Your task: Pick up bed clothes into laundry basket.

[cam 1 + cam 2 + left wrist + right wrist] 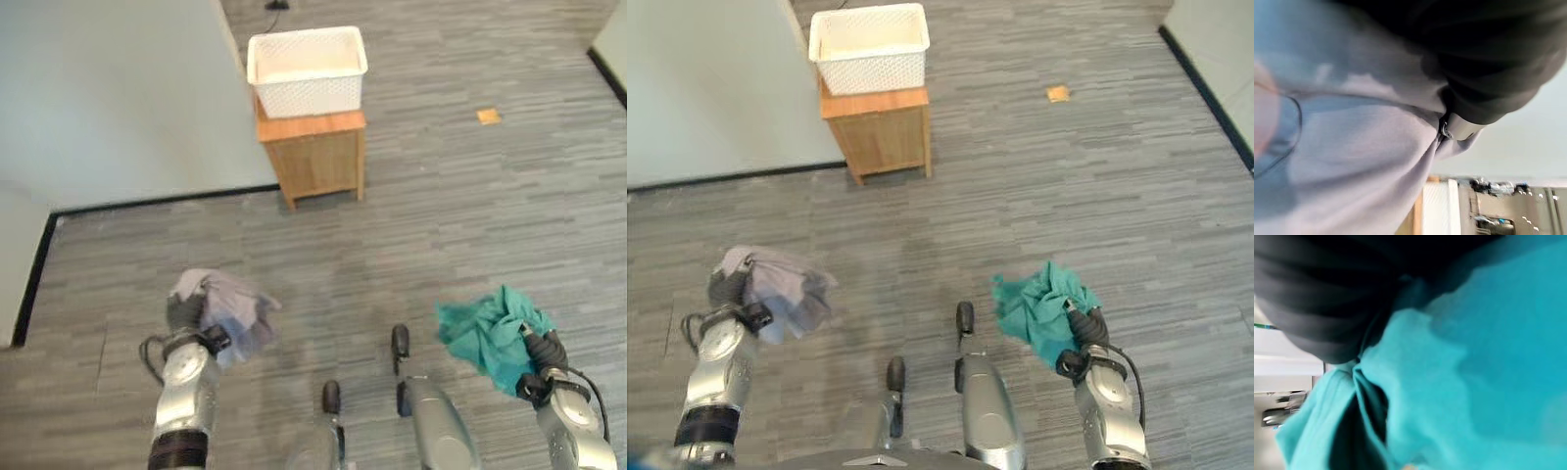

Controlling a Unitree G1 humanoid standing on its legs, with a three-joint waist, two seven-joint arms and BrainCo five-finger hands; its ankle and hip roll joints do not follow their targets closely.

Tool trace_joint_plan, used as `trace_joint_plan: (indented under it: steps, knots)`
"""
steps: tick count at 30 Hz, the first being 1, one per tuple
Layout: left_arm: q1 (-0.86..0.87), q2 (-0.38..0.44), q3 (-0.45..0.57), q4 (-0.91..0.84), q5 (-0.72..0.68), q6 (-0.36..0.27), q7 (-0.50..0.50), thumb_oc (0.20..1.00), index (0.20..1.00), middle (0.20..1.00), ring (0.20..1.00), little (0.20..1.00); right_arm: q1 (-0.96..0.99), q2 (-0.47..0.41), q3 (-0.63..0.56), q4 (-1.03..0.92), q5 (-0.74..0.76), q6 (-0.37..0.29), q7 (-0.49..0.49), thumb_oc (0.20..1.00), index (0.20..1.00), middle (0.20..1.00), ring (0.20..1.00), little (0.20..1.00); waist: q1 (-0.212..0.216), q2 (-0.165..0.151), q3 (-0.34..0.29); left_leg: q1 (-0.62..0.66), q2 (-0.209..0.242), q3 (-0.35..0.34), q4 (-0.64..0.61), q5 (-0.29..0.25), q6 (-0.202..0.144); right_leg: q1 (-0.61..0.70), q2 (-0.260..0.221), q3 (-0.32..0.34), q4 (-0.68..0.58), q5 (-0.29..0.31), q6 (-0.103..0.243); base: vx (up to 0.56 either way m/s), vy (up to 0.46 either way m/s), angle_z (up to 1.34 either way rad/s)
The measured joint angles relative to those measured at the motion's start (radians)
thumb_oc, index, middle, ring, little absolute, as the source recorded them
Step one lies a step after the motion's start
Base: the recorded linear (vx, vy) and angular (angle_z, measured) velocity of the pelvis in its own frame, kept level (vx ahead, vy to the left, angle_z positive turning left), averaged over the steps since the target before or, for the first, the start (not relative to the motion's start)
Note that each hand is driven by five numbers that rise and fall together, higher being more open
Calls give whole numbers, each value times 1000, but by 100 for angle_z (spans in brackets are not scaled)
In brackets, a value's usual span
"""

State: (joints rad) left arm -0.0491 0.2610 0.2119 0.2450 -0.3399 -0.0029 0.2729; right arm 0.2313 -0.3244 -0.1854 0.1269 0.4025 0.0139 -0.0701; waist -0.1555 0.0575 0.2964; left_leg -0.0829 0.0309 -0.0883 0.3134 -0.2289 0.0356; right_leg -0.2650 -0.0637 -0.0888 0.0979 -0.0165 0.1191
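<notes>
A wall [108,98] is filling the upper left, its pale face standing upright and its edge running along the grey floor [470,215]. By the wall's corner a small wooden cabinet [315,152] is standing on the floor, and the white laundry basket [307,69] is sitting squarely on top of it, its mesh walls upright; no cloth is showing inside from here. A small orange scrap [488,117] is lying on the floor well apart to the right of the cabinet.

Down near the robot, both hands are carrying cloth, well short of the basket. On the right, a crumpled teal garment [490,333] is bunching up above the right hand [545,345] and spilling toward the middle of the floor. The right wrist view is showing teal folds [1469,362] pressed right against the dark cover, so the cloth is in that hand, though I cannot tell how its fingers are standing.

On the left, a pale lavender-grey garment [230,308] is draping over and past the left hand [184,311]. In the left wrist view the lavender cloth [1356,161] is gathering tight under the dark cover, and one silver piece of the hand is poking out at the fold; whether those fingers are curled or straight, I cannot tell.
</notes>
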Motion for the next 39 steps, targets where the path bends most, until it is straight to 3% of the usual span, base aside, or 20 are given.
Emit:
trace_joint_plan:
  steps: [1,2,3,5,6,8,10,11,14,15,16,17,18,21,22,24,26,30,34,39]
  knots:
    - [19,-19,6,-7,-1,0,-3,200,200,200,200,200,0,0,9,21,1,9,0,200,200,200,200,200,7,-42,-21,22,-17,-3,19,-31,-44,27,5,44,30,30,-82,824,-547,43]
    - [29,-43,11,-22,-1,-2,-5,200,200,200,200,200,-3,-7,4,21,1,8,-8,200,200,200,200,200,-4,-38,-25,-30,-6,-10,192,-66,-60,-16,5,14,115,-3,-143,465,-301,27]
    - [36,-65,-1,-36,-9,7,-11,200,200,200,200,200,-19,-21,0,21,10,8,-10,200,200,200,200,200,9,-31,-26,-113,-1,-9,405,-21,-122,-12,27,5,153,-62,-185,652,-536,16]
    - [47,-83,-11,-35,-11,9,-16,200,200,200,200,200,-26,-25,-3,20,18,8,-12,200,200,200,200,200,29,-72,-32,-155,0,-14,628,15,-126,41,21,-24,150,-48,-206,288,-294,10]
    - [46,-82,-21,-36,-11,9,-17,200,200,200,200,200,-22,-43,3,21,31,-3,-13,200,200,200,200,200,28,-84,-45,-148,-3,-30,611,140,-128,77,21,-33,126,-83,-220,476,-397,39]
    - [36,-74,-31,-58,-11,5,-29,200,200,200,200,200,-62,-62,-7,28,34,-4,-18,200,200,200,200,200,51,-110,-38,-156,5,-7,562,116,-145,138,18,-43,71,-87,-235,576,-368,43]
    - [-7,-72,-47,-41,-12,6,-43,200,200,200,200,200,-71,-51,-32,39,37,-4,-36,200,200,200,200,200,68,-153,-36,-176,-16,90,346,110,-148,186,-18,-63,-28,-48,-206,439,-117,49]
    - [-3,-72,-49,-44,-12,6,-43,200,200,200,200,200,-71,-56,-30,47,37,-3,-33,200,200,200,200,200,89,-152,-42,-132,-14,113,113,124,-140,204,-12,-59,-68,-47,-203,382,-54,5]
    - [7,-51,-47,-33,-12,4,-43,200,200,200,200,200,-93,-51,9,66,32,0,-32,200,200,200,200,200,133,-120,-55,-95,-29,137,-161,147,-125,267,30,-51,-159,-47,-162,534,-54,1]
    - [16,-60,-51,-30,-12,4,-44,200,200,200,200,200,-99,-57,20,87,28,1,-30,200,200,200,200,200,153,-94,-59,-75,-27,121,-279,156,-127,295,67,-20,-172,-67,-134,492,-31,-45]
    - [22,-72,-50,-48,-12,4,-44,200,200,200,200,200,-109,-88,25,89,26,5,-28,200,200,200,200,200,192,-3,-60,-79,65,114,-341,129,-178,213,143,-49,104,-93,-198,669,-25,-12]
    - [19,-38,-43,-73,-12,0,-44,200,200,200,200,200,-98,-74,23,83,22,6,-28,200,200,200,200,200,180,-27,-73,-94,37,136,-335,148,-168,261,138,11,95,-206,-240,437,13,19]
    - [21,-39,-36,-67,-14,3,-37,200,200,200,200,200,-102,-63,27,108,15,14,-30,200,200,200,200,200,187,-31,-67,-90,50,126,-331,216,-145,292,144,11,91,-185,-209,335,14,29]
    - [52,-17,25,-90,-10,7,-30,200,200,200,200,200,-90,-54,13,39,0,28,-13,200,200,200,200,200,243,-103,-97,-61,-20,141,-261,230,-119,328,77,59,13,-194,-195,561,151,-30]
    - [59,-17,32,-98,-9,6,-30,200,200,200,200,200,-83,-51,5,23,0,26,-13,200,200,200,200,200,242,-101,-102,-52,-20,140,-237,229,-114,345,74,67,8,-197,-191,419,172,-25]
    - [89,-19,62,-119,-6,4,-21,200,200,200,200,200,-93,-50,3,5,0,7,-11,200,200,200,200,200,238,-87,-165,23,-37,135,-324,227,-29,334,58,90,38,-207,-166,359,214,-34]
    - [97,-16,78,-149,-1,4,-11,200,200,200,200,200,-122,-50,36,0,0,4,-8,200,200,200,200,200,249,-70,-157,26,-34,188,-316,218,18,238,42,74,231,-216,-135,290,157,-45]
    - [126,-19,70,-199,-7,-17,-16,200,200,200,200,200,-99,-42,72,-5,-7,4,27,200,200,200,200,200,242,-20,-138,116,-9,198,-294,137,36,133,2,-29,492,-198,-114,412,74,-13]
    - [127,28,64,-211,-8,-25,-30,200,200,200,200,200,-72,-27,77,-5,-9,8,28,200,200,200,200,200,241,-33,-125,158,-17,223,-308,147,37,129,-86,-45,352,-141,-95,299,-48,16]
    - [124,60,22,-211,-3,-24,-68,200,200,200,200,200,-70,-13,73,7,-8,8,25,200,200,200,200,200,211,-26,-119,167,-25,125,-332,138,28,134,-59,71,64,-27,-30,302,-120,37]
